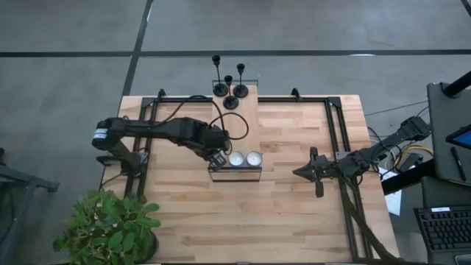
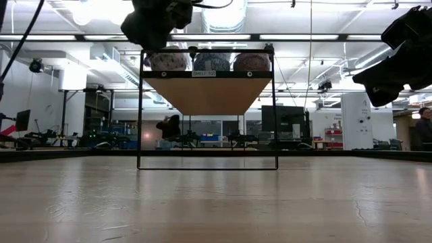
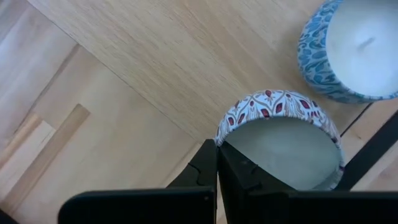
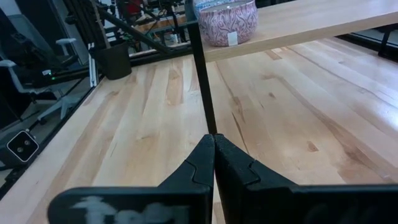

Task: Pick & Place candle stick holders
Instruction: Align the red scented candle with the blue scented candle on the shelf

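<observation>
Currently the three candle stick holders (image 1: 229,87) are standing upright in a tight cluster at the far edge of the table (image 1: 294,206), on the far end of a raised wooden shelf (image 1: 247,125) that runs toward the table's middle. The left pincer (image 1: 218,158) is hovering over the near end of that shelf, beside a row of candle tins; in its wrist view the fingers are pressed together, clenched on nothing, just touching or grazing the rim of a red-patterned tin (image 3: 280,134). So the holders are lying straight beyond the left pincer, along the shelf's long axis, stems vertical. The right pincer (image 1: 309,172), also clenched and empty, is waiting near the table's right side, clearly farther from the holders. By this judgement the left arm is the nearer one for a reach.
</observation>
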